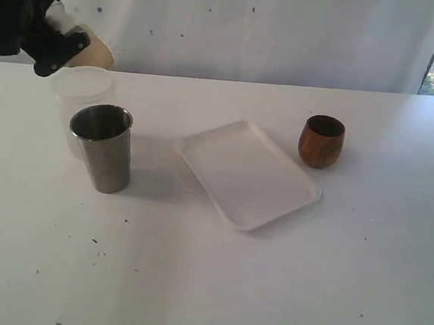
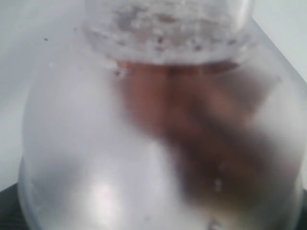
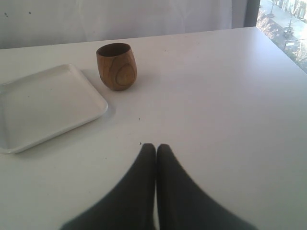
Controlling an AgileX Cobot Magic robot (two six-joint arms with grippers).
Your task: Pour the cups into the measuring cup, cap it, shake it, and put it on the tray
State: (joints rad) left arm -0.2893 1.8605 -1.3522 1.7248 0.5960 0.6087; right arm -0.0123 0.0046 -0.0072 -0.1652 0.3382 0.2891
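The front of the table [image 1: 214, 284] is bare, so a gripper can pass there. The steel tumbler [image 1: 100, 148] stands right in front of the frosted tub [image 1: 83, 90] and blocks it from the front. There is wide room between tumbler and tray [image 1: 248, 173], but only a small gap between tray and wooden cup [image 1: 321, 141]

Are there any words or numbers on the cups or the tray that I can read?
None can be read.
The steel tumbler, the wooden cup and the tray are plain.
The frosted container behind the tumbler is too blurry to show any marks.
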